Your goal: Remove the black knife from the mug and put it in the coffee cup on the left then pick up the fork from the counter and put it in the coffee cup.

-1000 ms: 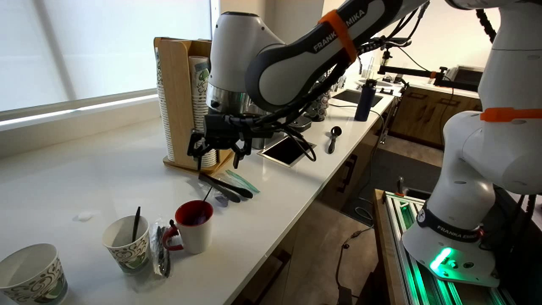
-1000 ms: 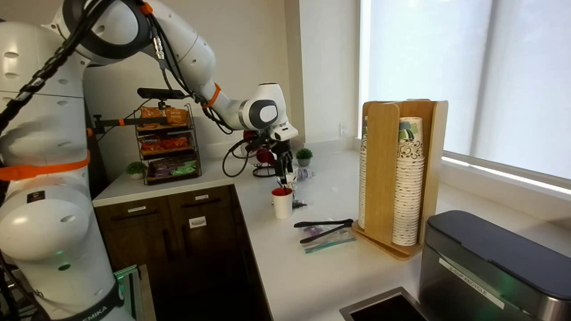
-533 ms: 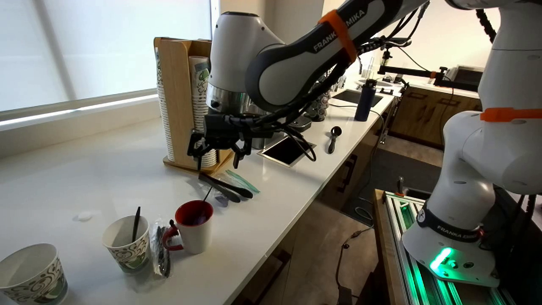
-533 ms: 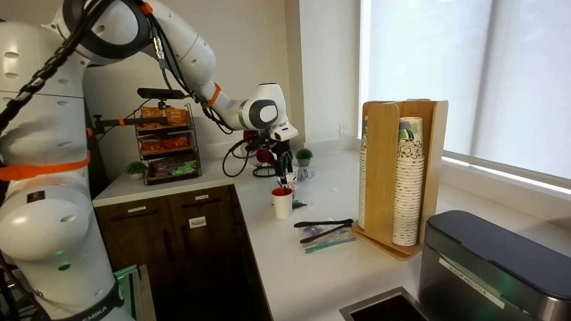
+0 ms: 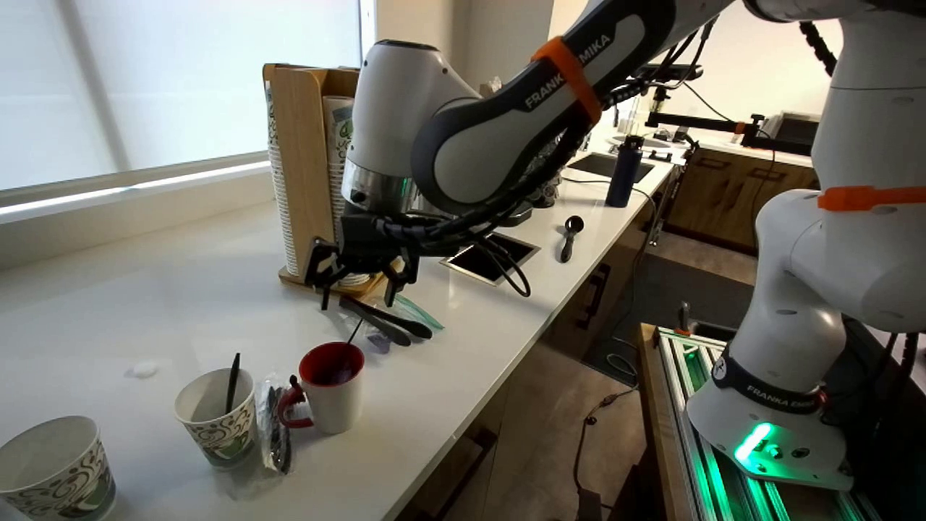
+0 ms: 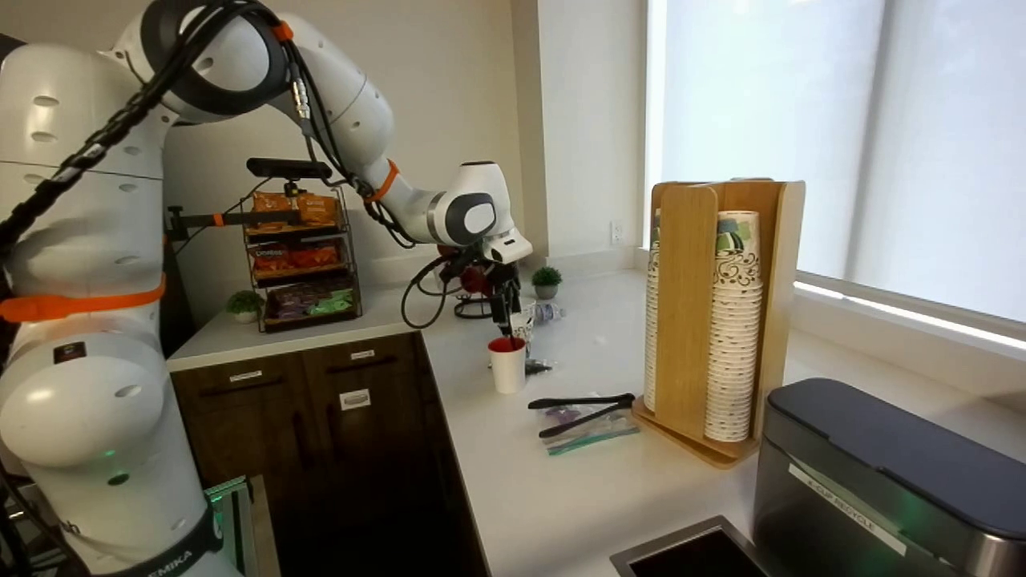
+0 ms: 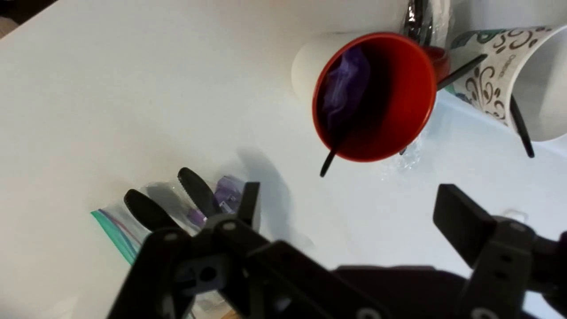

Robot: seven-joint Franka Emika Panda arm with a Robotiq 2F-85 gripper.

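The white mug with a red inside (image 5: 334,401) stands on the counter. A thin black handle (image 5: 355,331), taken as the knife, sticks out over its rim; it also shows in the wrist view (image 7: 328,163). Something purple (image 7: 347,84) lies inside the mug. My gripper (image 5: 358,298) is open and empty, above the mug at the handle's side; in the wrist view the handle tip lies ahead of the gap between my fingertips (image 7: 354,208). A patterned paper coffee cup (image 5: 221,439) holds a black utensil (image 5: 232,383). Black wrapped cutlery (image 5: 276,427) lies between cup and mug; I cannot tell whether it is the fork.
An empty patterned paper cup (image 5: 61,485) stands at the near left. Black tongs (image 5: 383,322) lie on a zip bag (image 5: 416,310). A wooden cup stand (image 5: 300,174) rises behind the gripper. A black scoop (image 5: 568,239) lies near a square counter opening (image 5: 486,262).
My open gripper has come down and shifted slightly to the left in an exterior view, closer to the mug and the handle. The mug, cups and utensils have not moved.
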